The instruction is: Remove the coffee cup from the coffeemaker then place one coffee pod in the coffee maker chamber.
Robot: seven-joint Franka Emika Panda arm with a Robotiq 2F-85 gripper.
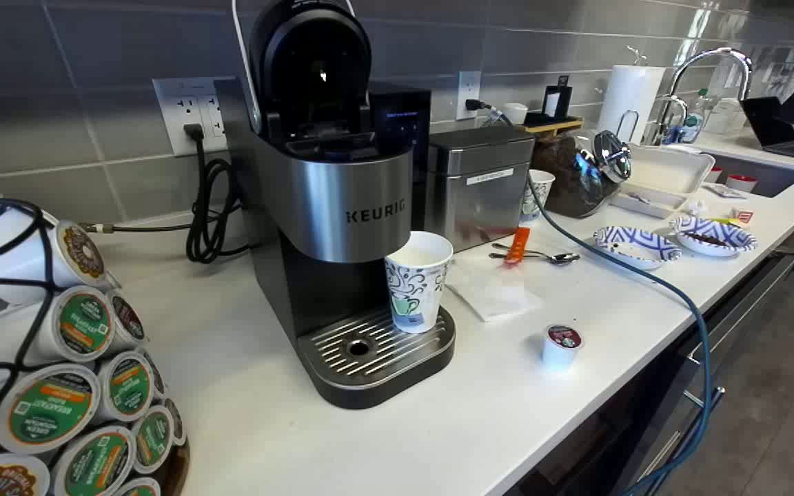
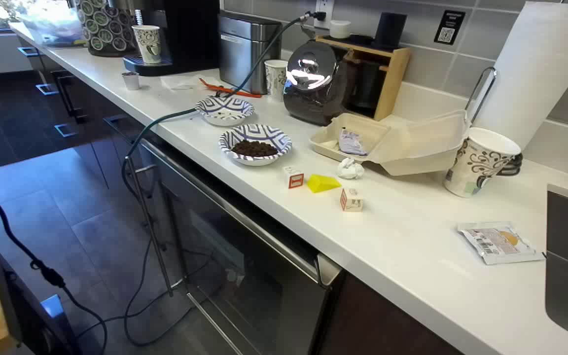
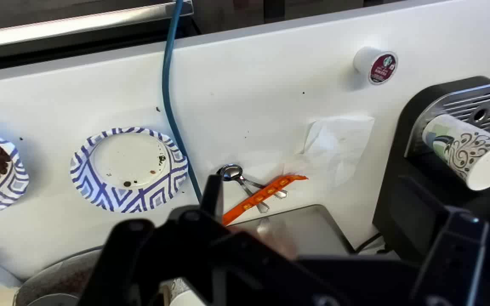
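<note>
The coffee cup (image 1: pixel 419 282) is white paper with a swirl pattern. It stands upright on the coffeemaker's drip tray (image 1: pixel 328 368), off to one side. It also shows in an exterior view (image 2: pixel 149 45) and the wrist view (image 3: pixel 468 151). The Keurig coffeemaker (image 1: pixel 349 200) has its lid (image 1: pixel 314 62) raised and its chamber open; I cannot see inside it. A white coffee pod (image 1: pixel 561 350) with a dark red top stands on the counter, also in the wrist view (image 3: pixel 374 64). My gripper (image 3: pixel 311 181) is open and empty above the counter, apart from cup and pod. Of the exterior views, only the first shows it.
A rack of pods (image 1: pixel 45 403) stands beside the coffeemaker. A steel box (image 1: pixel 480 193), spoons (image 3: pixel 233 172), an orange strip (image 3: pixel 266 193) and a napkin (image 3: pixel 338 144) lie near it. A blue cable (image 3: pixel 168 85) crosses the counter by patterned bowls (image 3: pixel 128 204). A glass jar (image 2: pixel 313 84) stands behind.
</note>
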